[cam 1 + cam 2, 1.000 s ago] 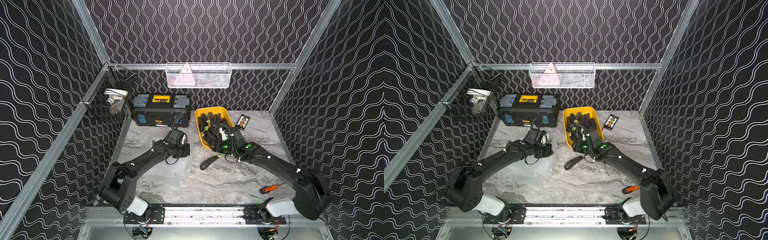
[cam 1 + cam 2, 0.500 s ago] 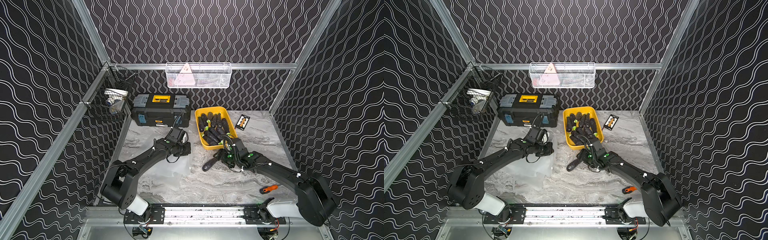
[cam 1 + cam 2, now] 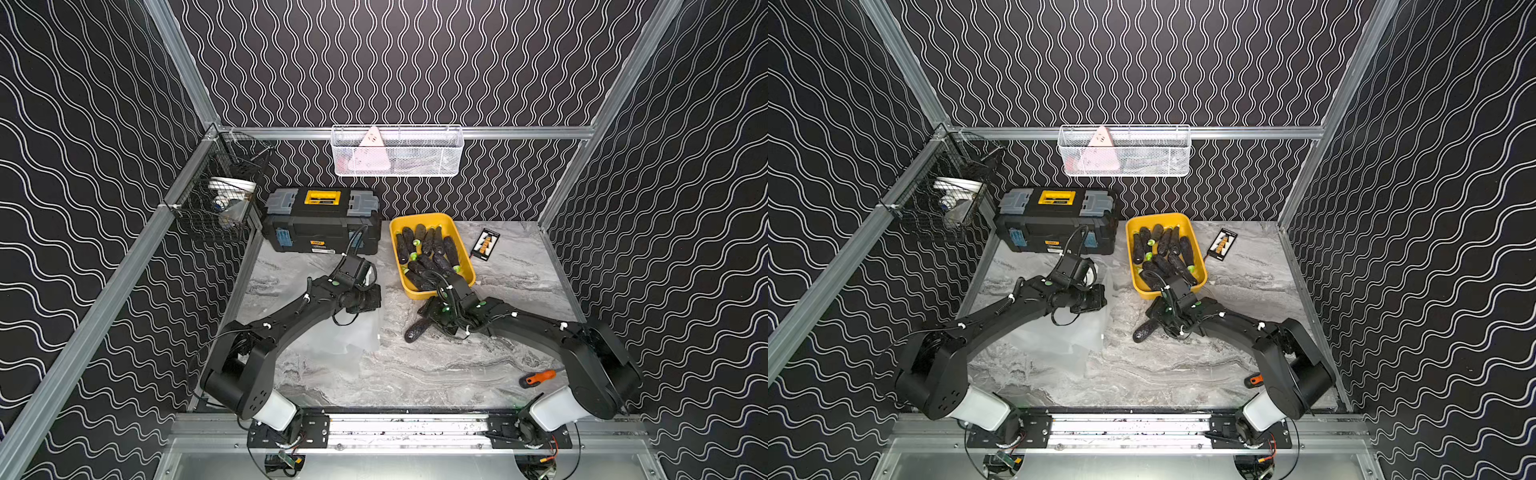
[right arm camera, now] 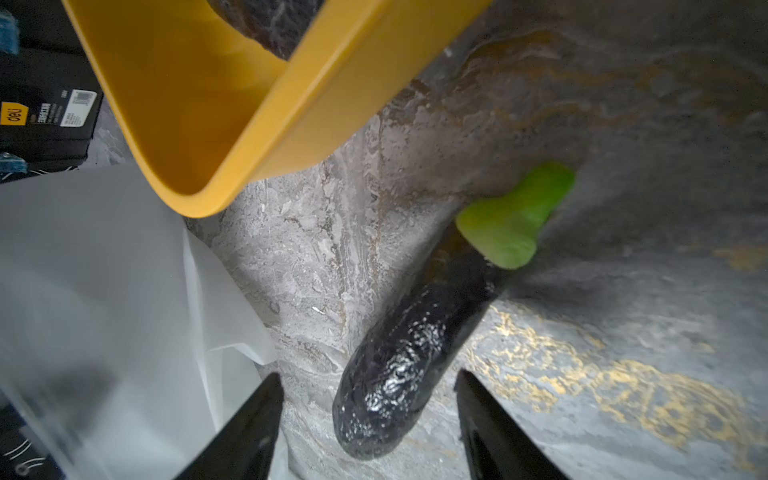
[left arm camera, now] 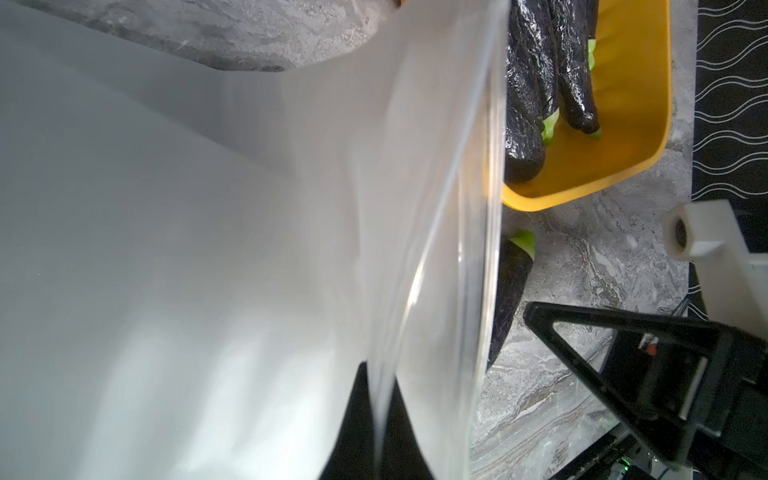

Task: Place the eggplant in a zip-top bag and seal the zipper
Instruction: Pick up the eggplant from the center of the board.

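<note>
A dark purple eggplant [image 3: 417,331] [image 3: 1143,331] with a green stem lies on the marble table in front of the yellow tray. My right gripper [image 3: 434,319] [image 3: 1160,319] [image 4: 368,376] hangs open just over it. In the right wrist view the eggplant [image 4: 415,345] has its rounded end between the two fingers, with a gap on each side. The clear zip-top bag [image 3: 340,336] [image 3: 1059,338] [image 4: 104,270] lies to the left. My left gripper [image 3: 368,297] [image 3: 1096,297] [image 5: 380,374] is shut on the bag [image 5: 208,249] at its rim and holds that edge up.
The yellow tray [image 3: 419,293] [image 3: 1147,293] [image 4: 332,83] [image 5: 623,158] holds several more eggplants. A black toolbox [image 3: 322,226] stands at the back left, a small card [image 3: 485,244] at the back right. An orange-handled screwdriver [image 3: 540,377] lies near the right arm's base. Wire baskets hang on the walls.
My right gripper has come away from the yellow tray, moved down to the eggplant on the table and opened wider. The left gripper still pinches the bag.
</note>
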You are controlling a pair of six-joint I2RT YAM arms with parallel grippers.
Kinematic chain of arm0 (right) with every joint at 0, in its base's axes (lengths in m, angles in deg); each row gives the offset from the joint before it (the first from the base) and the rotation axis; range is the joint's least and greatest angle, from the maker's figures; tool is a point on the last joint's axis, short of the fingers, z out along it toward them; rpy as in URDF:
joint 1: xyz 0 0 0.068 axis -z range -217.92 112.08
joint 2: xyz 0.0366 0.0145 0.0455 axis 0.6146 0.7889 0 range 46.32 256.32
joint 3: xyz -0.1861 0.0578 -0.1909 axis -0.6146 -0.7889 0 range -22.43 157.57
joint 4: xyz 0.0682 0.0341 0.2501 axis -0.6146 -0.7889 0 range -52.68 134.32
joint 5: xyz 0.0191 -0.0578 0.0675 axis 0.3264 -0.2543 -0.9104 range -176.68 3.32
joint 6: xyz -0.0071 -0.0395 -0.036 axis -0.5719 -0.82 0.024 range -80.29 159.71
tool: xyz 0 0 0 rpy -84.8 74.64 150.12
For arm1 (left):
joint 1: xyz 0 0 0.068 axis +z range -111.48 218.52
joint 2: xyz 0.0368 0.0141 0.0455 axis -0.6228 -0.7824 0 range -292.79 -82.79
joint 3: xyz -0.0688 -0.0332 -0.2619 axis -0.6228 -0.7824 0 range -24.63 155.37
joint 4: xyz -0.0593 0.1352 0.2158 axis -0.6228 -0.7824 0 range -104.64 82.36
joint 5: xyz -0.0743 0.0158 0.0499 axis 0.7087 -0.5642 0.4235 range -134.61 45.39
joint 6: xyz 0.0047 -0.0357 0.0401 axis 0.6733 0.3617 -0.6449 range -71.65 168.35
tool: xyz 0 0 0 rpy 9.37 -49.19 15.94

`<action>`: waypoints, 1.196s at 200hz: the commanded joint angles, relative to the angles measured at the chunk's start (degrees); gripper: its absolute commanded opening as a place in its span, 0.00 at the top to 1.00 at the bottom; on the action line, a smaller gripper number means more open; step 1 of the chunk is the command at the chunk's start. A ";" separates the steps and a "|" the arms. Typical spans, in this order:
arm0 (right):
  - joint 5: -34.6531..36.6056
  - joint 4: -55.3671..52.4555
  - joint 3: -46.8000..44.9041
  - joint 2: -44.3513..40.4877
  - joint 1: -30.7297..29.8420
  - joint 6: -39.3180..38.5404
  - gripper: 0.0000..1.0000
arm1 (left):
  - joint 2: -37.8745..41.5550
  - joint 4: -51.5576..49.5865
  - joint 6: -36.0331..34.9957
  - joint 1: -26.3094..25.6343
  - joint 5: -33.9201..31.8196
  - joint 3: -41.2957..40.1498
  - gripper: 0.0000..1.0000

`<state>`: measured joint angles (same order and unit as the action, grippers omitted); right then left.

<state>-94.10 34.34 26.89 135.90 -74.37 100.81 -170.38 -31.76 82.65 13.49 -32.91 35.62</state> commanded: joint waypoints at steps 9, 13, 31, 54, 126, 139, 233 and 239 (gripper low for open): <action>1.91 -1.44 0.77 1.58 -0.77 2.77 0.33 | 0.57 -0.75 -1.36 0.09 -0.73 0.69 0.98; 2.01 -1.60 0.78 1.69 -0.88 2.92 0.33 | 0.57 -0.67 -1.34 0.14 -0.59 0.71 0.98; 2.30 -1.61 0.69 2.11 -1.17 3.55 0.35 | 0.57 -0.41 -1.17 0.16 -0.37 0.51 0.98; 2.40 -1.52 0.86 3.39 -1.19 3.91 0.36 | 0.38 -0.13 -1.08 0.14 -0.02 0.32 0.99; 2.81 -2.67 0.69 6.18 -1.20 5.94 0.41 | 1.25 -1.28 -1.13 0.11 -0.01 0.78 0.99; 2.59 -2.77 0.21 6.29 -1.17 6.29 0.46 | 1.45 -1.36 -1.08 0.02 -0.10 0.66 0.99; 3.94 4.54 -1.86 -0.49 -1.08 3.76 0.69 | 0.27 -2.81 -2.13 -0.65 -0.46 1.49 0.99; 3.96 4.72 -1.92 -1.44 -1.19 3.39 0.69 | 0.23 -3.07 -2.31 -0.63 -0.33 1.70 0.99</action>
<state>-91.41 35.80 25.16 137.04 -75.42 105.55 -169.85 -33.55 81.56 12.81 -32.84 36.07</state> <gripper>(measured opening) 0.338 0.054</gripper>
